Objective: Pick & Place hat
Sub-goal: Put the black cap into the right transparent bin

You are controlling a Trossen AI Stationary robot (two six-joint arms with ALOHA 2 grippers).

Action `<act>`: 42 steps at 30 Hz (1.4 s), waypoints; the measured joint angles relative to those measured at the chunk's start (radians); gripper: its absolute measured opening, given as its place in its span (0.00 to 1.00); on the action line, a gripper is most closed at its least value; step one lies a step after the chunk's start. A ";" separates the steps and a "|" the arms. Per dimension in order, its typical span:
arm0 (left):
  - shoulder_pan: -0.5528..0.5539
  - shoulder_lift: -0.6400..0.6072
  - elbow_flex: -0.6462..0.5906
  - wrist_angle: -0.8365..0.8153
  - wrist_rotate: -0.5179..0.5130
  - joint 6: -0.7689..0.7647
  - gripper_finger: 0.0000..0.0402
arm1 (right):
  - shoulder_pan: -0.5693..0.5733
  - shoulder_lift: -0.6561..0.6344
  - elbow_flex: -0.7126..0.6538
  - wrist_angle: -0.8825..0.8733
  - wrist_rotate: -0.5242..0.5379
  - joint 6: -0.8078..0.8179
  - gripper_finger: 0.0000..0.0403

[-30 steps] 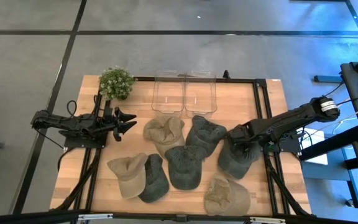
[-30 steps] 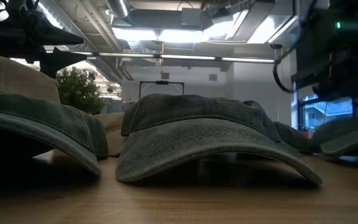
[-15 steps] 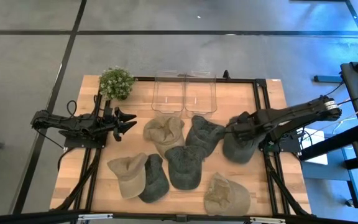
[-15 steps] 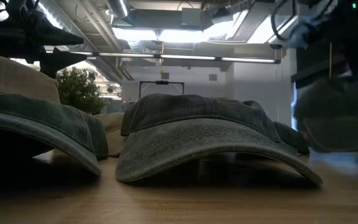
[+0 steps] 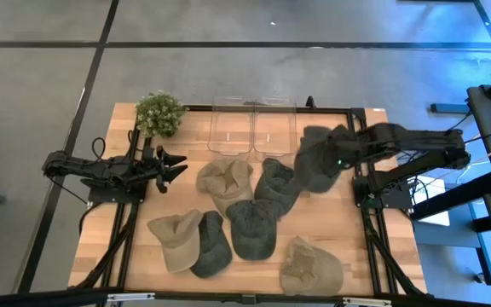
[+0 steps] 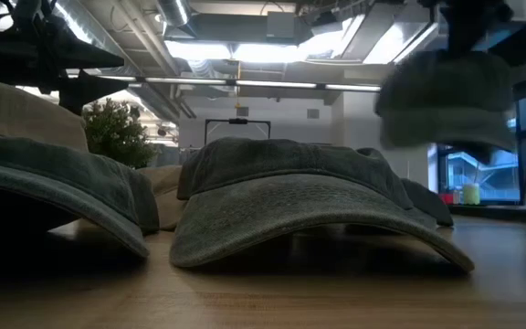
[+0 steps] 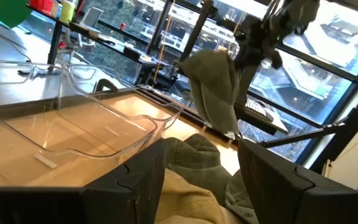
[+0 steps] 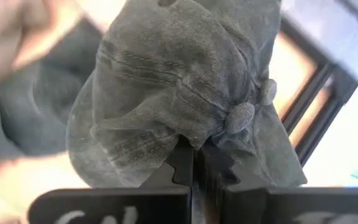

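The grey hat (image 5: 318,162) hangs in the air at right of centre in the high view, pinched by the right gripper (image 5: 341,153), whose fingers are pressed together on a fold of the crown, as the right wrist view shows (image 8: 194,165).

At the far left of that frame the left gripper (image 5: 176,166) waits over the table's left edge with its fingers spread, well apart from the carried hat.

Moving rightward, the two clear bins (image 5: 252,126) sit at upper centre, side by side. The hat lies just right of and slightly below the right-hand bin, not yet over it. It dangles from the claw toward the left, away from the arm.

My judgement: the coming move turns on that offset, since the bin lies up and to the left of the hat. The right arm is plainly the nearer one.
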 joint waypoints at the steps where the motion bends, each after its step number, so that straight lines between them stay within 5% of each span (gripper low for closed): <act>1: 0.000 0.000 0.000 0.000 0.000 0.000 0.49 | -0.016 0.000 0.022 0.000 0.016 -0.030 0.02; 9: 0.000 0.000 0.000 0.000 -0.007 -0.001 0.49 | -0.159 0.000 0.173 0.119 0.157 -0.338 0.02; 22: 0.000 0.000 0.000 0.001 -0.043 -0.012 0.49 | -0.404 0.219 0.208 0.563 0.089 -0.973 0.02; 42: 0.000 0.000 0.000 0.001 -0.044 -0.012 0.49 | -0.588 0.518 0.207 0.810 0.054 -1.151 0.02</act>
